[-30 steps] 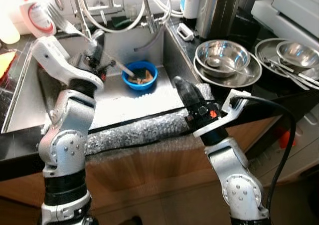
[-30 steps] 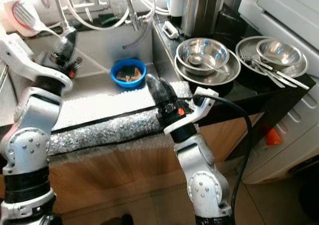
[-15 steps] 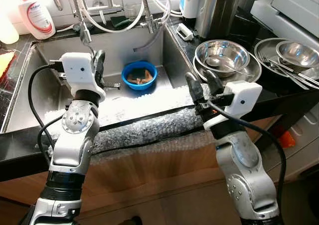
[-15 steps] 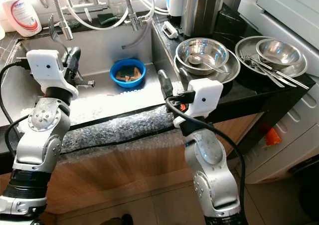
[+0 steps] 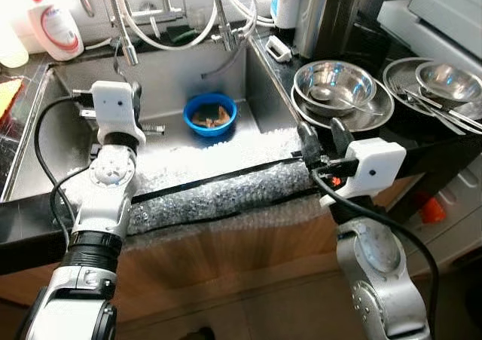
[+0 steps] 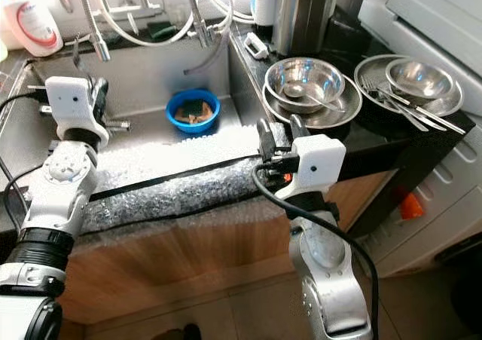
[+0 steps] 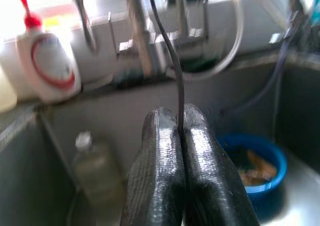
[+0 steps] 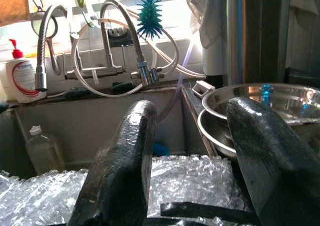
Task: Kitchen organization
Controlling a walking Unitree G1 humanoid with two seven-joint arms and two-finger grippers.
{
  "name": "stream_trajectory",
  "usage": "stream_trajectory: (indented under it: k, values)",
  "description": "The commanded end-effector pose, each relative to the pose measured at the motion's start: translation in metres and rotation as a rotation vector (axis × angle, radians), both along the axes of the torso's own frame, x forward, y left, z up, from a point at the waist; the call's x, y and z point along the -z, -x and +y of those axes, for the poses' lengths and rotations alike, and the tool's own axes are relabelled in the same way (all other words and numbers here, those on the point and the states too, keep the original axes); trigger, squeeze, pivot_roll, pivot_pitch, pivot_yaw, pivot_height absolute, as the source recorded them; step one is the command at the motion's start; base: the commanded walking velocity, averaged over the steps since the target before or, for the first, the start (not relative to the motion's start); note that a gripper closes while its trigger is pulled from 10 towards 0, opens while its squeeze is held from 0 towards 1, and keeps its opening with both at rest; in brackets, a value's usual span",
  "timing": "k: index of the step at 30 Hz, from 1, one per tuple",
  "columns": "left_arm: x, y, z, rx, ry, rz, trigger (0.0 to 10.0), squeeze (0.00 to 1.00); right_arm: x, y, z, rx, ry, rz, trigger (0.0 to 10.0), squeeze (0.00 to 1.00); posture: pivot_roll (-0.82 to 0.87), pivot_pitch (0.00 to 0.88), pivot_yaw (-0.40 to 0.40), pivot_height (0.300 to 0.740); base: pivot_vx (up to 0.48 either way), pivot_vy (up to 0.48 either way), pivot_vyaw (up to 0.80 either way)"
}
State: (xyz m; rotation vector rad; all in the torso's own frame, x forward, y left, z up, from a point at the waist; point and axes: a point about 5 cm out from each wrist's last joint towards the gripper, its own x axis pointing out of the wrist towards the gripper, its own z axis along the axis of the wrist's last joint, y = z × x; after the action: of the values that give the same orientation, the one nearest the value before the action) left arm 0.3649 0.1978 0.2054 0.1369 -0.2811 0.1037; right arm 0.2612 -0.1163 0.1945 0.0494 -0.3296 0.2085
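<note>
My left gripper (image 5: 134, 97) hangs over the left part of the steel sink (image 5: 260, 80), shut on the thin handle of a fork (image 7: 172, 60) that points up toward the taps. A blue bowl (image 5: 211, 114) with food scraps sits on the sink floor, to the right of that gripper. My right gripper (image 5: 321, 134) is open above the bubble wrap (image 5: 218, 193) on the sink's front edge, close to the right-hand counter, with nothing between its fingers (image 8: 125, 156).
Stacked steel bowls (image 5: 335, 84) with a spoon stand on the black counter at right; farther right lies a plate with a bowl and cutlery (image 5: 444, 84). A soap bottle (image 5: 56, 27) and hose taps (image 5: 120, 23) stand behind the sink. A plastic bottle (image 8: 42, 151) stands in it.
My left arm has turned and lowered the fork to the sink's left side. My right gripper has swung right toward the counter and its fingers have spread.
</note>
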Motion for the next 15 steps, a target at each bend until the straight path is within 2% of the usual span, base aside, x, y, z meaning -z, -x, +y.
stream_trajectory:
  k: [1,2,3,4,5,15]
  values:
    - [0.004,-0.002,0.01,-0.025,-0.027,0.024,10.0,0.0,-0.004,0.004,0.001,-0.001,0.0,-0.023,10.0,0.0,-0.07,0.119,0.062,0.74,0.0,0.0,0.0]
    - [0.009,-0.003,0.012,-0.03,-0.011,0.045,10.0,0.85,-0.004,0.004,0.0,0.003,0.0,-0.023,10.0,0.0,-0.07,0.117,0.061,0.74,0.0,0.0,0.0]
    - [0.01,-0.002,0.013,-0.033,-0.003,0.053,10.0,0.93,-0.004,0.004,0.0,0.007,-0.001,-0.021,10.0,0.0,-0.07,0.117,0.062,0.74,0.0,0.0,0.0]
    - [0.01,-0.002,0.013,-0.033,-0.003,0.053,10.0,0.93,-0.004,0.004,0.0,0.007,-0.001,-0.021,10.0,0.0,-0.07,0.117,0.062,0.74,0.0,0.0,0.0]
    - [0.014,-0.002,0.015,-0.036,0.001,0.057,10.0,1.0,-0.004,0.004,-0.002,0.014,-0.007,-0.017,10.0,0.0,-0.07,0.115,0.061,0.74,0.0,0.0,0.0]
    - [0.021,0.0,0.013,-0.029,0.045,0.049,10.0,1.0,-0.002,0.002,-0.001,0.009,-0.005,-0.009,10.0,0.0,-0.08,0.098,0.049,0.74,0.0,0.0,0.0]
